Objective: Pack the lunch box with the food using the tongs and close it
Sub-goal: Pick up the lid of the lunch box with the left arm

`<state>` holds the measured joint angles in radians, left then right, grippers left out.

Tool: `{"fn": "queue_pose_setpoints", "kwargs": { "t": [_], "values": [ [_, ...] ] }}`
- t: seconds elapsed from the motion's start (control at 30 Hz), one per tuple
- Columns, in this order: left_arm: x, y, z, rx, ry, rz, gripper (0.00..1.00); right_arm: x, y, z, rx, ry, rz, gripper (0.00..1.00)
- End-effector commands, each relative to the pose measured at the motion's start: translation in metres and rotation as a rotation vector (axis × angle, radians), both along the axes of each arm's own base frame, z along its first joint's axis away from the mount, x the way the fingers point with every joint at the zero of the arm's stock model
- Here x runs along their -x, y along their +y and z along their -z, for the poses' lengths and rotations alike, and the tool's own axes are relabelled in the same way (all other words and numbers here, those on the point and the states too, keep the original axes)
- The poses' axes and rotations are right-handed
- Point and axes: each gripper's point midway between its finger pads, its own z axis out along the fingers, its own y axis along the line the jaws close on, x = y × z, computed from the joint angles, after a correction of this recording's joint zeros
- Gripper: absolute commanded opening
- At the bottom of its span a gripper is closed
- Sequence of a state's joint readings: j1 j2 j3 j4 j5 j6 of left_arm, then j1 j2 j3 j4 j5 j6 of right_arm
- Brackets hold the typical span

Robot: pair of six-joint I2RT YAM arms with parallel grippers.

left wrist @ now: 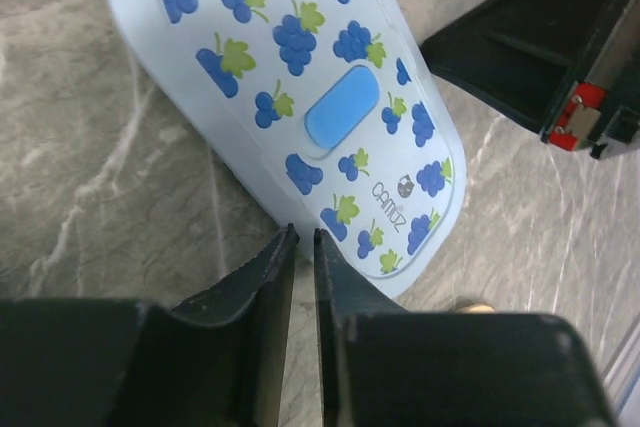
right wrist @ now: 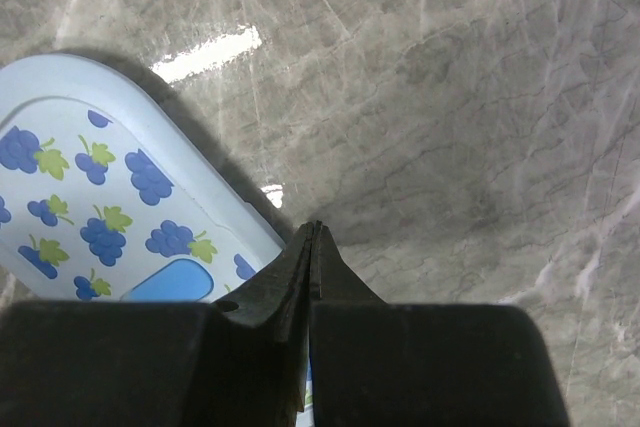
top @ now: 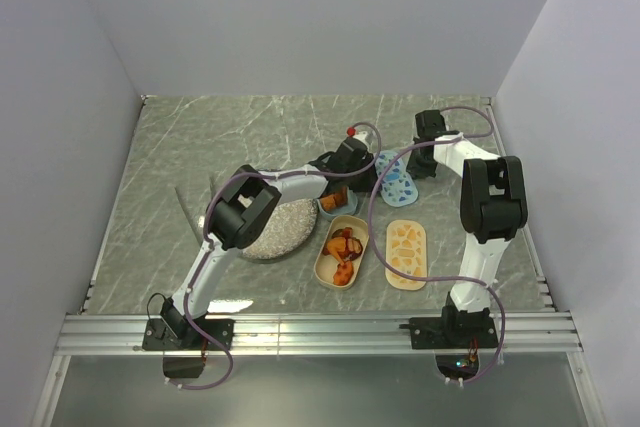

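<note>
The left wrist view's top edge cuts off the grape-printed lid (left wrist: 300,97).

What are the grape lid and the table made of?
The lid looks like plastic: smooth, pale blue, evenly moulded, with printed grapes and a small logo. The table looks like polished marble or a marble-print sheet: it has grey-green veins and shiny glare spots, but I can't tell which it is.

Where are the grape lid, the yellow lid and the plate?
grape lid (left wrist: 300,87), left wrist view, middle of its printed top
yellow lid (top: 407,254), top view, centre of its top
plate (top: 285,229), top view, bare speckled part beside the arm
</note>
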<state>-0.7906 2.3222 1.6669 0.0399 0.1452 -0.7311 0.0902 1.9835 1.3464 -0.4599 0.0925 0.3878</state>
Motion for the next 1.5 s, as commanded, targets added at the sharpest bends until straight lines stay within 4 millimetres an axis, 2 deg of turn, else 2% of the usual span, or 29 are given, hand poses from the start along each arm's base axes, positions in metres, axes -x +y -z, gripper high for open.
{"fn": "queue_pose_setpoints", "kwargs": {
  "t": [0.0,0.1,0.13,0.17,0.23,0.3,0.6,0.73,0.8,1.03,1.23,1.47],
  "values": [
    [-0.003,0.016,0.000,-0.058,0.011,-0.068,0.22,0.003,0.015,-0.001,-0.024,0.024,-0.039,0.00],
    [-0.003,0.021,0.002,-0.065,0.015,-0.086,0.27,0.002,0.015,-0.002,-0.025,0.023,-0.039,0.00],
    [-0.003,0.022,0.006,-0.073,0.027,-0.088,0.38,0.003,0.017,-0.002,-0.024,0.024,-0.043,0.00],
    [-0.004,0.023,0.008,-0.075,0.034,-0.089,0.43,0.003,0.015,-0.002,-0.021,0.024,-0.041,0.00],
    [-0.005,0.020,0.011,-0.072,0.042,-0.086,0.52,0.003,0.016,-0.002,-0.019,0.024,-0.043,0.00],
    [-0.004,0.017,0.013,-0.054,0.043,-0.077,0.55,0.003,0.016,-0.002,-0.018,0.024,-0.044,0.00],
    [-0.002,0.006,0.012,0.013,0.040,-0.043,0.55,0.006,0.024,-0.002,-0.003,0.035,-0.076,0.00],
    [0.003,-0.003,0.004,0.076,0.045,-0.006,0.54,0.008,0.039,-0.002,-0.022,0.040,-0.131,0.00],
    [0.005,-0.004,0.000,0.094,0.043,-0.002,0.54,0.008,0.041,-0.002,-0.019,0.049,-0.145,0.00],
    [0.010,-0.009,-0.010,0.154,0.033,0.023,0.53,0.015,0.070,-0.002,-0.114,0.056,-0.258,0.00],
    [0.016,-0.019,-0.024,0.210,0.017,0.057,0.53,0.018,0.080,-0.004,-0.119,0.059,-0.299,0.00],
    [0.023,-0.029,-0.026,0.220,0.012,0.087,0.52,0.020,0.084,-0.004,-0.134,0.062,-0.320,0.00]
  ]
}}
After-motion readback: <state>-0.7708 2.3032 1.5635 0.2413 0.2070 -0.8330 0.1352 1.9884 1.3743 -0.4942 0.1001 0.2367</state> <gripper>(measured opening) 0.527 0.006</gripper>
